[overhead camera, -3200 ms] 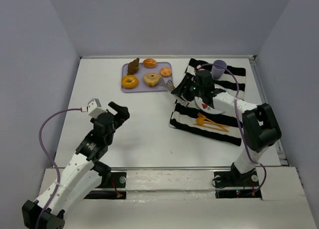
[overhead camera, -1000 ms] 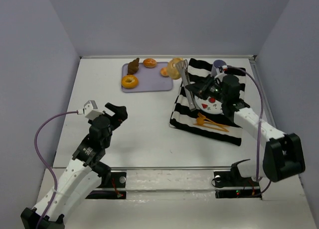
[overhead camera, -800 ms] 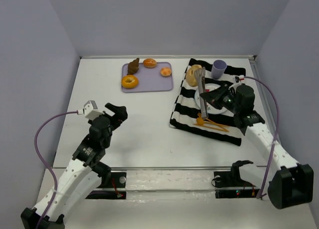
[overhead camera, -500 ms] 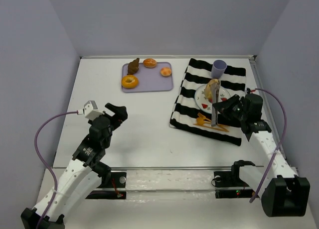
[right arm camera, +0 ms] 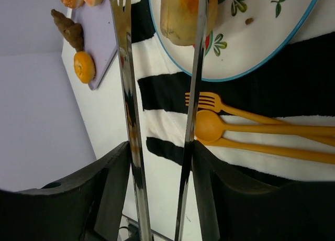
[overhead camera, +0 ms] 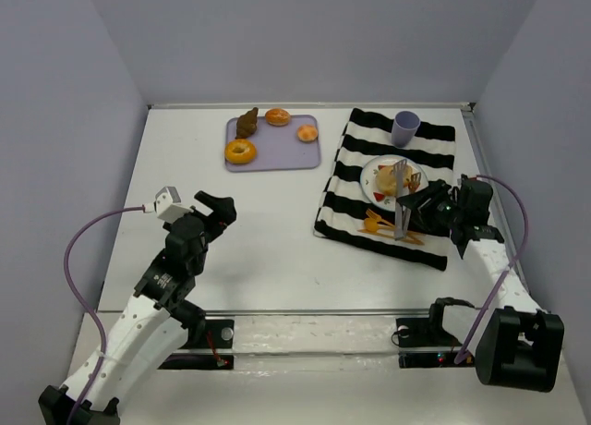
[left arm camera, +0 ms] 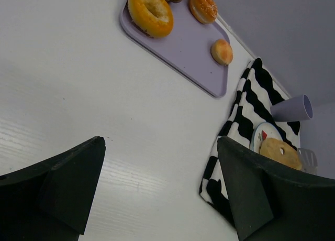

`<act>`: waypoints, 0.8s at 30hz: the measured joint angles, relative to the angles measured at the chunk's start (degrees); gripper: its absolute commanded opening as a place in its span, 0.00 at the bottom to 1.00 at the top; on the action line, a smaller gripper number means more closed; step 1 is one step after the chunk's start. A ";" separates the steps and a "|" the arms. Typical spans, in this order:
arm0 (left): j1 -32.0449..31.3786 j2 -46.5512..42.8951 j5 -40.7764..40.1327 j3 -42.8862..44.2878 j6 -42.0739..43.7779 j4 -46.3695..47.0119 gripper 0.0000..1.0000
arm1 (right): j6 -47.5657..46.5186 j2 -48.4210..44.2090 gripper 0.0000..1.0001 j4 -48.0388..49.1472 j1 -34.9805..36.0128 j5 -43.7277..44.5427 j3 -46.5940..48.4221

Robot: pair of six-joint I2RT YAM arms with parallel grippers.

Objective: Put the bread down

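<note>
1. Bread (overhead camera: 387,181) lies on the white plate (overhead camera: 367,177) with a blue rim; it is pale tan and sits about the plate's middle.
2. The plate rests on the black-and-white striped cloth (overhead camera: 346,217), on the right half of the table (overhead camera: 277,231). Its face carries printed red spots and green leaf sprigs.
3. My right gripper (overhead camera: 414,214) clasps a pair of metal tongs (overhead camera: 400,203), my fingers pressing the two arms from outside.
4. The tong arms stand spread apart. From my right wrist, one arm crosses in front of the bread and the other passes left of the plate. I cannot tell whether either tip touches the bread.
5. An orange fork (right arm camera: 209,100) and an orange spoon (right arm camera: 209,124) lie side by side on the cloth, just near of the plate.
6. A purple cup (overhead camera: 404,127) stands on the cloth's far end, beyond the plate.
7. The lilac tray (overhead camera: 277,152) sits left of the cloth, holding the orange ring doughnut (overhead camera: 240,151), two small buns (overhead camera: 278,116) and a brown pastry (overhead camera: 247,123).
8. My left gripper (overhead camera: 217,208) hangs over bare table well apart from all this, its fingers wide and holding nothing.
</note>
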 measured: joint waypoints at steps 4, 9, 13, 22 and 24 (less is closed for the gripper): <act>0.00 0.00 0.09 0.00 0.00 0.02 0.99 | -0.07 -0.37 0.57 -0.68 -1.11 -0.09 -0.22; 0.00 -0.02 0.13 0.00 0.00 0.02 0.99 | -0.79 -1.70 0.59 -2.36 -2.21 1.11 -0.17; 0.00 0.00 0.13 0.00 0.00 0.02 0.99 | -2.29 -4.20 0.61 -6.93 -2.71 5.60 0.37; 0.00 0.26 0.11 0.00 0.00 0.02 0.99 | -5.86 -12.59 0.56 -14.86 -2.95 16.59 5.84; 0.00 0.39 0.11 0.00 0.00 0.02 0.99 | -6.78 -13.16 0.54 -15.87 -2.95 17.57 7.76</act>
